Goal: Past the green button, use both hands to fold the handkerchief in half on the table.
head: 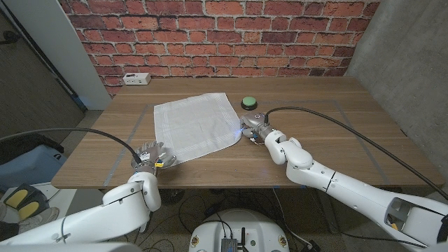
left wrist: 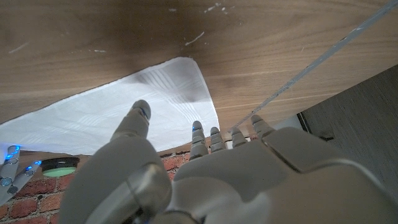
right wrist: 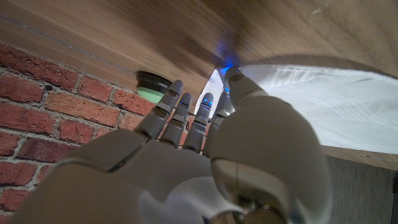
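Your handkerchief [head: 194,121] lies spread flat on the table [head: 336,140], with the green button [head: 249,103] just beside its far right corner. Your right hand [head: 253,127] sits at the cloth's near right corner, fingers pinching the cloth. Your left hand [head: 150,155] sits at the near left corner, fingers spread, holding nothing.

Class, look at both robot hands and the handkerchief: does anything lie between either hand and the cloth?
Nothing visible does. The left robot hand is at the near left corner of the handkerchief, the right robot hand at its near right corner. The green button sits apart, beyond the right hand.
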You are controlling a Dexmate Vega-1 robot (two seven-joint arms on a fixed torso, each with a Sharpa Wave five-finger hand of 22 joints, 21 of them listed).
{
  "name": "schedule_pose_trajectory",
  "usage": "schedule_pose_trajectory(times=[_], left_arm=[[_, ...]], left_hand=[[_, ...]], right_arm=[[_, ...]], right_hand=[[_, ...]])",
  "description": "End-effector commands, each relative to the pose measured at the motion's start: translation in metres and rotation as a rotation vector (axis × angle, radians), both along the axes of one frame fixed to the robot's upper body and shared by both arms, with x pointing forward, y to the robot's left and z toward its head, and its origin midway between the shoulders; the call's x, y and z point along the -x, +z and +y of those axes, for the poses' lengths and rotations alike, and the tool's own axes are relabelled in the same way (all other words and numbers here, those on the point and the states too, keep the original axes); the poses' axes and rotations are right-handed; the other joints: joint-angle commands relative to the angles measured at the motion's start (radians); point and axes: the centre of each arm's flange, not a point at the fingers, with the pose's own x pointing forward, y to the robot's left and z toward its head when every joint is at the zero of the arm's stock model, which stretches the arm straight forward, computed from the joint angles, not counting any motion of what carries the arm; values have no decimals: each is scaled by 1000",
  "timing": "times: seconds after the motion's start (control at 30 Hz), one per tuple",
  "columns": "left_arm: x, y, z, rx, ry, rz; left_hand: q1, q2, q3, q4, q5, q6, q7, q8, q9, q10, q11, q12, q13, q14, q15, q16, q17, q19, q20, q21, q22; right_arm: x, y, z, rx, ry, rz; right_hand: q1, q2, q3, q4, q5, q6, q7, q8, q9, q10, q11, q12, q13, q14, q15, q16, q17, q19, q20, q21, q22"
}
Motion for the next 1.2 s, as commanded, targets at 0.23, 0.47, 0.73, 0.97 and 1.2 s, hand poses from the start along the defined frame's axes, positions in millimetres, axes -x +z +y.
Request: schedule_pose_trajectory(times=[0.23, 0.47, 0.73, 0.97, 1.2], left_arm=[[-8, 3, -12, -179, 42, 50], [-15, 7, -15, -236, 113, 119], [-24, 10, -10, -189, 118, 150], [-39, 7, -3, -151, 94, 232], [-42, 4, -8, -243, 204, 123]], left_hand=[[38, -45, -18, -5, 24, 22, -12, 9, 7, -4, 4, 2, 5, -23, 23, 6, 3, 14, 22, -4, -1], [90, -73, -25, -4, 43, 67, -32, 22, 8, -4, -10, 2, 5, -28, 26, 6, 4, 25, 22, -9, -2], [235, 56, 32, 14, 63, 216, 46, 43, 8, 34, -11, 12, 3, -17, 8, 8, 1, 43, 12, -20, 0], [268, 96, 18, 18, 40, 431, 144, 68, 7, 106, -3, 24, 1, 3, -9, 10, -1, 68, -2, -21, 0], [524, 125, 22, -2, -12, 932, 95, 150, 24, 369, -26, 47, 0, 194, -80, 19, -5, 286, -57, 24, 1]], right_arm=[[9, 18, 1, -170, 42, -224], [9, 25, 3, -199, 54, -257], [12, 29, 4, -205, 78, -290], [17, 36, 2, -229, 98, -331], [16, 42, 0, -234, 93, -349]], right_hand=[[21, 4, -15, 1, 7, 21, 6, 8, 2, 37, 2, 8, 2, 36, -141, 23, 9, 17, 5, 8, 3], [26, 3, -20, 1, 8, 27, 9, 10, 1, 50, 4, 9, 2, 43, -143, 28, 12, 23, 8, 9, 4], [29, 5, -25, 2, 9, 31, 14, 11, 1, 58, 0, 7, 2, 46, -146, 31, 14, 27, 5, 10, 4], [32, 4, -28, 2, 9, 34, 14, 11, 1, 62, 1, 5, 3, 53, -153, 34, 15, 29, 3, 10, 4], [31, 4, -27, 4, 11, 35, 13, 11, 1, 66, -6, 3, 3, 57, -159, 31, 13, 33, 1, 11, 4]])
